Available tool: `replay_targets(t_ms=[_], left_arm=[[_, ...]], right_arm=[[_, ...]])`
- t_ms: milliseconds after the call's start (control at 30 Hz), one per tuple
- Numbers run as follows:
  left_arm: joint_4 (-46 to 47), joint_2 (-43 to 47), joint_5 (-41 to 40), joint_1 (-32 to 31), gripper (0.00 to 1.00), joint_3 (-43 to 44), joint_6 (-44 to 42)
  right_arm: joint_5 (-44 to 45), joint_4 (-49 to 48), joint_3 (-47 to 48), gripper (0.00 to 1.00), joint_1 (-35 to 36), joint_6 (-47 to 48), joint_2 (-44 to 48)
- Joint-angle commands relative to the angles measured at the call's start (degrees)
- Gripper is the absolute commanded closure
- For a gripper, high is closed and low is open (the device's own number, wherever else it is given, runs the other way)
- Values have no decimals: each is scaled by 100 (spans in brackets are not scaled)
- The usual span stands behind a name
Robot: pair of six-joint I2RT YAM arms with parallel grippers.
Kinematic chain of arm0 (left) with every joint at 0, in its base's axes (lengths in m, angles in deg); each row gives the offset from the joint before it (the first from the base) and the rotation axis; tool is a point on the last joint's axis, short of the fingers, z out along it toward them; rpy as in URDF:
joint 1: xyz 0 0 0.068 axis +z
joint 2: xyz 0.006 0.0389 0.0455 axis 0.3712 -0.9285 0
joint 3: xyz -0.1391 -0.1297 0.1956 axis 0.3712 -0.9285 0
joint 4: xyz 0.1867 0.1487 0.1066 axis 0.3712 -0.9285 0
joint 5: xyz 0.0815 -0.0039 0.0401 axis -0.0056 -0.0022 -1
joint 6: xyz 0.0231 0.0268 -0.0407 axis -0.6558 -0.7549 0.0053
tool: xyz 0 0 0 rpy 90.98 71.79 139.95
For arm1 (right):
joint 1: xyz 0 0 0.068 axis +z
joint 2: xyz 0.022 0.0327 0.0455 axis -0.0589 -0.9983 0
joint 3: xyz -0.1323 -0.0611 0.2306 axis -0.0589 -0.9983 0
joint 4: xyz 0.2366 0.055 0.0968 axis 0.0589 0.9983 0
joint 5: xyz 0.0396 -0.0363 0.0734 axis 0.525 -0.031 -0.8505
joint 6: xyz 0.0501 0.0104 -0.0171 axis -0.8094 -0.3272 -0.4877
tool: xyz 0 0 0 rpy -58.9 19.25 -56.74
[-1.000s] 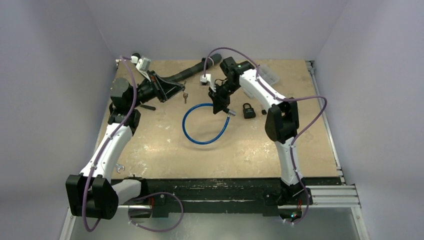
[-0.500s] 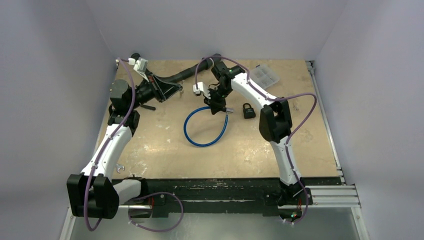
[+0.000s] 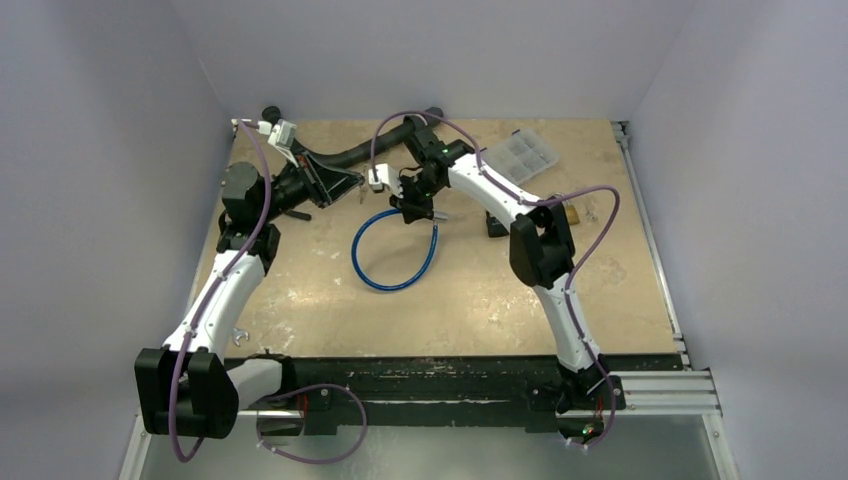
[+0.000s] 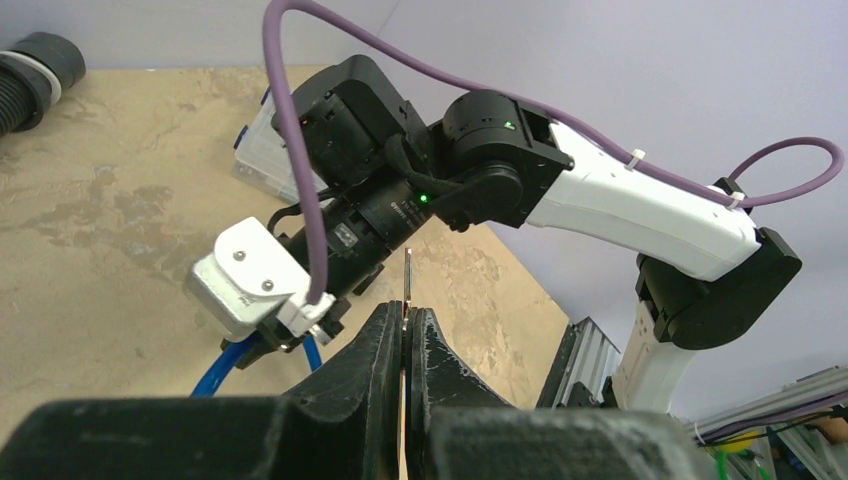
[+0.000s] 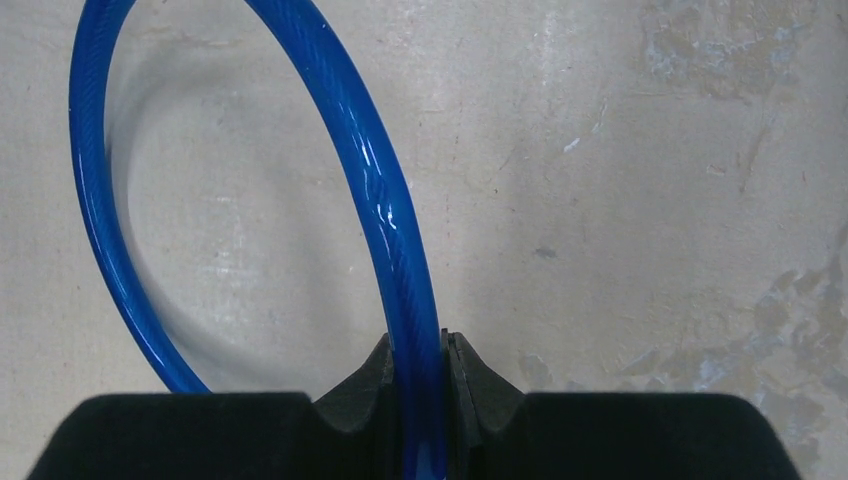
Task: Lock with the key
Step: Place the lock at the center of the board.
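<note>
Between left gripper (image 4: 405, 330) fingers: key (image 4: 408, 280) was pinched, blade up.
Right gripper (image 5: 420, 350): was clamped on cable (image 5: 370, 190), close over table (image 3: 620, 280).
Padlock (image 3: 496, 225): lay beyond right gripper's right, apart from key.
Progress: key was in hand; inserting and turning seemingly remained.
Surface: was worn tan board.
Room: walls (image 3: 120, 150) were pale, bare.

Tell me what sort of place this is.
Most likely a robotics lab test cell: plain walls box in a scuffed wooden tabletop, with the left arm and right arm mounted along its near edge.
</note>
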Motion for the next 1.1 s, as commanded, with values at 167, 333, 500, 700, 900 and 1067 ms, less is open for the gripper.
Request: replay_targets(t_ms=[167, 333, 500, 700, 900, 1067], left_arm=[[334, 186, 1, 65, 100, -28, 144], [668, 205, -8, 164, 100, -96, 535], [748, 155, 35, 176, 100, -105, 529], [727, 187, 75, 174, 100, -147, 472], [790, 167, 90, 179, 100, -201, 459], [779, 112, 125, 172, 100, -175, 410]], right_arm=[[-289, -1296, -231, 100, -49, -2484, -49], [-236, -2119, -948, 100, -273, -3658, 192], [-77, -2497, -1229, 100, -388, -4158, 224], [-74, -2517, -1057, 97, -581, -4183, 65], [-49, -2570, -787, 89, -690, -4329, -133], [-62, -2753, -714, 83, -681, -4580, -199]])
